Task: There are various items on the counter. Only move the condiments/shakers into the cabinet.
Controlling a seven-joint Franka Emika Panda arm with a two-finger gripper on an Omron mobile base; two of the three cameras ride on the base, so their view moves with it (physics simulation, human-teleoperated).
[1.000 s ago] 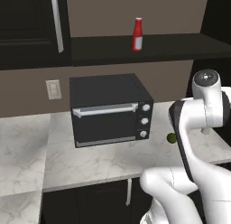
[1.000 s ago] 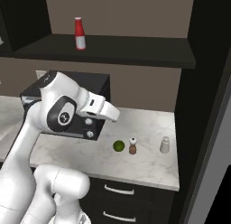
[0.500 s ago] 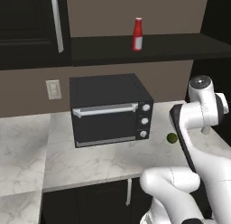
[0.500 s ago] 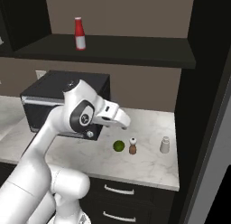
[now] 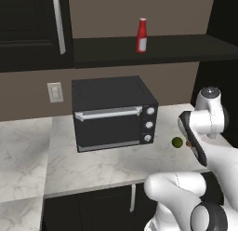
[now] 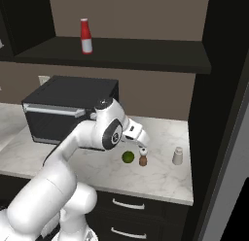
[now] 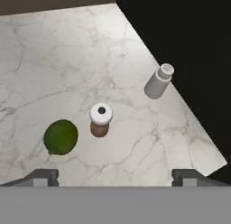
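The red squeeze bottle (image 5: pixel 142 35) (image 6: pixel 86 36) stands on the open shelf of the dark cabinet (image 6: pixel 146 55). On the marble counter (image 7: pixel 58 60) the brown wooden shaker (image 7: pixel 100 120) (image 6: pixel 143 158) stands upright. The green fruit (image 7: pixel 61 136) (image 6: pixel 128 157) lies beside it, and the white shaker (image 7: pixel 159 81) (image 6: pixel 178 156) stands near the counter's end. My gripper (image 7: pixel 115 177) (image 6: pixel 142 142) hangs open just above the brown shaker, nothing between its fingertips (image 7: pixel 43 177).
A black toaster oven (image 5: pixel 114 113) (image 6: pixel 68 109) sits on the counter left of the items. A dark tall panel (image 6: pixel 219 113) closes off the counter's right end, close to the white shaker. The counter's front edge (image 6: pixel 121 186) runs just below the items.
The arm has swung forward and down, bringing the hand from beside the toaster oven to just above the brown shaker. The items have not moved.
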